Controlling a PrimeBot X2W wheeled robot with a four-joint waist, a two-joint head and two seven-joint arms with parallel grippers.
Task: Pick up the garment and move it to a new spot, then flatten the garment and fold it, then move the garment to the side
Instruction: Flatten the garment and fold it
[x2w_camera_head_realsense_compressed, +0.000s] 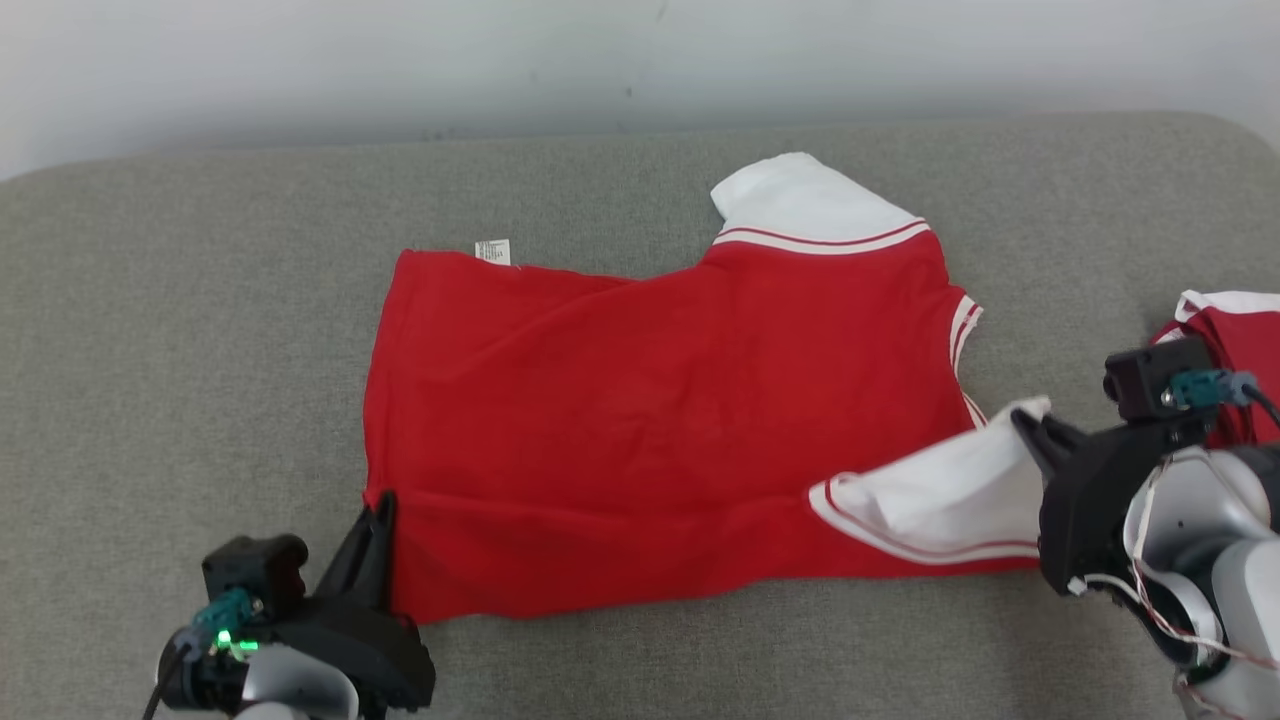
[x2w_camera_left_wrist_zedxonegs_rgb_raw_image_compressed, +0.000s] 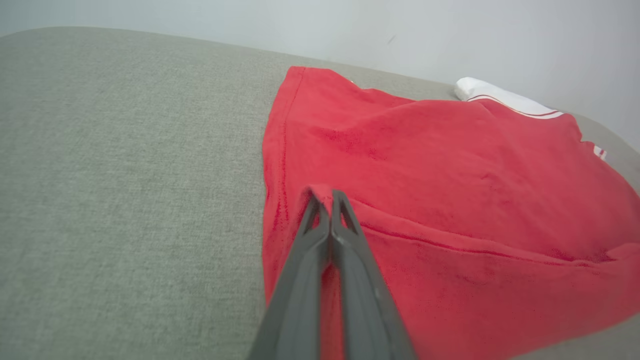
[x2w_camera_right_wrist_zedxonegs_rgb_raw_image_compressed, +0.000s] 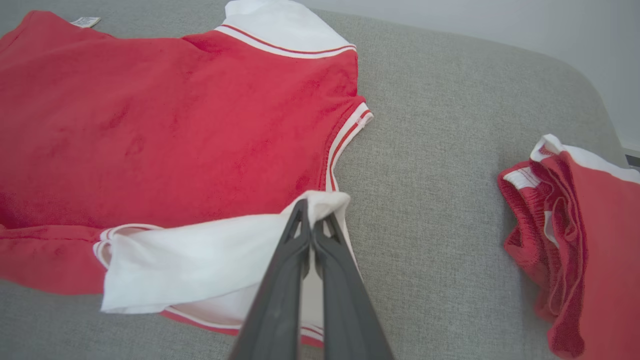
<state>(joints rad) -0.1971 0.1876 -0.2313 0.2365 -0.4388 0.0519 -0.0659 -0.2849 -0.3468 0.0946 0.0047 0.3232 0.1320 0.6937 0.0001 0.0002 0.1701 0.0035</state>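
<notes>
Head view: the left arm (x2w_camera_head_realsense_compressed: 300, 655) reaches up from the near corner, its jaws pressed shut on the red hem corner of the garment (x2w_camera_head_realsense_compressed: 660, 420). The right arm (x2w_camera_head_realsense_compressed: 1180, 520) points sideways, jaws shut on the edge of the near white sleeve (x2w_camera_head_realsense_compressed: 940, 490), which is lifted slightly. The red shirt lies spread on the grey surface (x2w_camera_head_realsense_compressed: 200, 300) between the two jaws. Behind the right wrist a second red-and-white garment (x2w_camera_head_realsense_compressed: 1235, 340) is partly hidden.

Left wrist view: the jaws pinch a raised peak of hem. Beyond them the garment (x2w_camera_left_wrist_zedxonegs_rgb_raw_image_compressed: 450, 175) runs off the frame's right edge, and a crease runs along its near side.

Right wrist view: the jaws clamp the white sleeve (x2w_camera_right_wrist_zedxonegs_rgb_raw_image_compressed: 200, 255) at its tip — the cloth droops left of them. The garment (x2w_camera_right_wrist_zedxonegs_rgb_raw_image_compressed: 150, 125) shows striped trim, and the crumpled second garment (x2w_camera_right_wrist_zedxonegs_rgb_raw_image_compressed: 575, 250) lies well to the right.
</notes>
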